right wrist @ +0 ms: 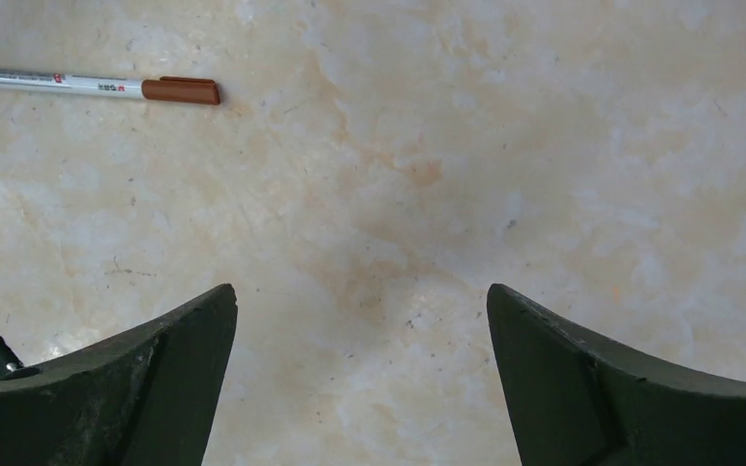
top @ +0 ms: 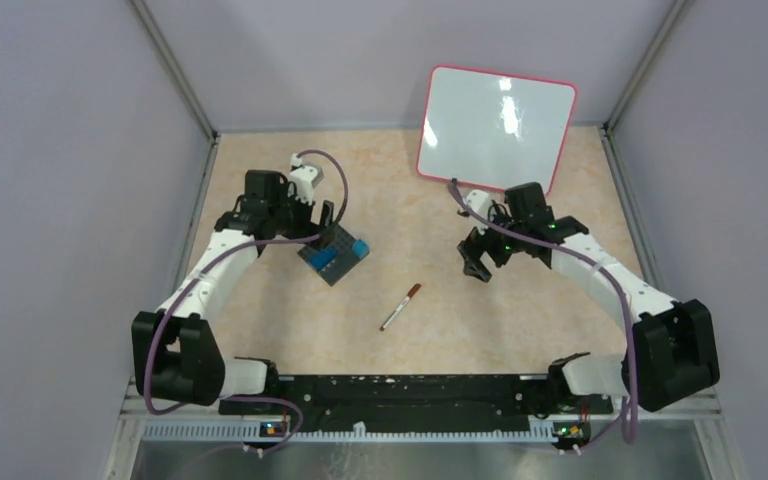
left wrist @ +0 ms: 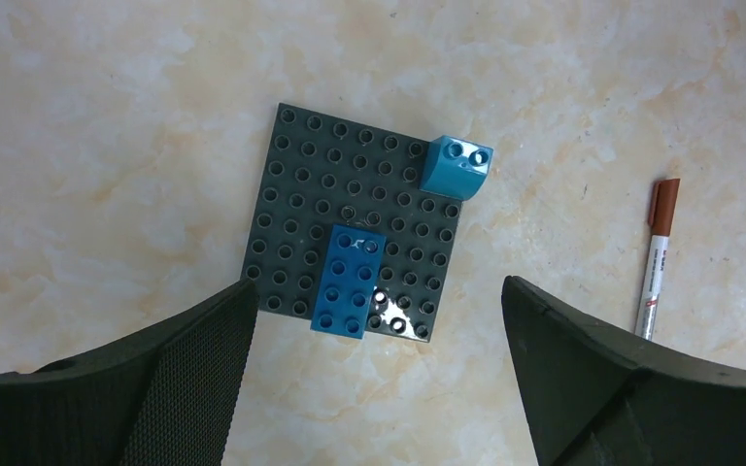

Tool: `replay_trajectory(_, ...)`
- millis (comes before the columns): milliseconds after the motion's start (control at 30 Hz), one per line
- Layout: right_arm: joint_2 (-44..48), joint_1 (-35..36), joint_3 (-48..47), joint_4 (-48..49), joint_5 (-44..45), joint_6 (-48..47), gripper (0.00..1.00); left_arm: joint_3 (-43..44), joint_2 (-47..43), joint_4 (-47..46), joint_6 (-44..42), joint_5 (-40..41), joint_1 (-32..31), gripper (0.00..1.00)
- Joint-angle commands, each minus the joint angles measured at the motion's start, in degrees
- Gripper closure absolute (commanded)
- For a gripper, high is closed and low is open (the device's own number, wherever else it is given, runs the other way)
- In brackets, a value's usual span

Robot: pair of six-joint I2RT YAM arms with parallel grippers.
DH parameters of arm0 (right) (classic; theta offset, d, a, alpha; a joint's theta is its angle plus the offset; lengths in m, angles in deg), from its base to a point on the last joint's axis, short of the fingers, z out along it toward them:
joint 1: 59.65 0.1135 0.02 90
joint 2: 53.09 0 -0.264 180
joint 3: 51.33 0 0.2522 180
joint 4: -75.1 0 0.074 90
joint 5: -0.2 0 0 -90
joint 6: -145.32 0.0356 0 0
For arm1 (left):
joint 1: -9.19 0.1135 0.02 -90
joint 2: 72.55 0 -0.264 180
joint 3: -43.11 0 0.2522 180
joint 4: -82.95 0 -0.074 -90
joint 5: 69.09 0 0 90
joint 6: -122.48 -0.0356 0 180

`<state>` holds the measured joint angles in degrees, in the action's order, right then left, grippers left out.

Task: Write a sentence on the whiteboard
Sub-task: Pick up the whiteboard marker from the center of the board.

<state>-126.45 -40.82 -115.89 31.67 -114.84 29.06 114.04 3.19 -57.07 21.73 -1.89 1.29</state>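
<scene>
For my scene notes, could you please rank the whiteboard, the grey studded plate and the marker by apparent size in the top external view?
Largest: whiteboard.
Then: grey studded plate.
Smallest: marker, about as long as the plate's side, but thin.

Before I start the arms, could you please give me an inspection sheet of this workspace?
Surface: beige marbled table, no spills seen.
Job's things: whiteboard at the far right, blank apart from glare; capped marker lying loose mid-table.
Clutter: dark studded baseplate with two blue bricks, beneath the left gripper.
Grippers: left gripper open, empty; right gripper open, empty.
Cables: purple cable along each arm, no snag seen.
Surroundings: plain walls, metal corner posts; nothing else seen.
</scene>
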Motion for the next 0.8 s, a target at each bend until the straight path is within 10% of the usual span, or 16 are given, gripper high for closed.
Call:
replay_trajectory(0,-2.7,6.9,-6.8,-3.7,5.7,-5.4,0.04,1.4,-1.2,0.5,5.4,1.1,1.0,0.01)
replay_trajectory(767,-32.6,41.5,-32.4,-22.7,24.7,-25.5,0.41,2.9,2.3,2.5,7.6,-16.4,17.1,0.01)
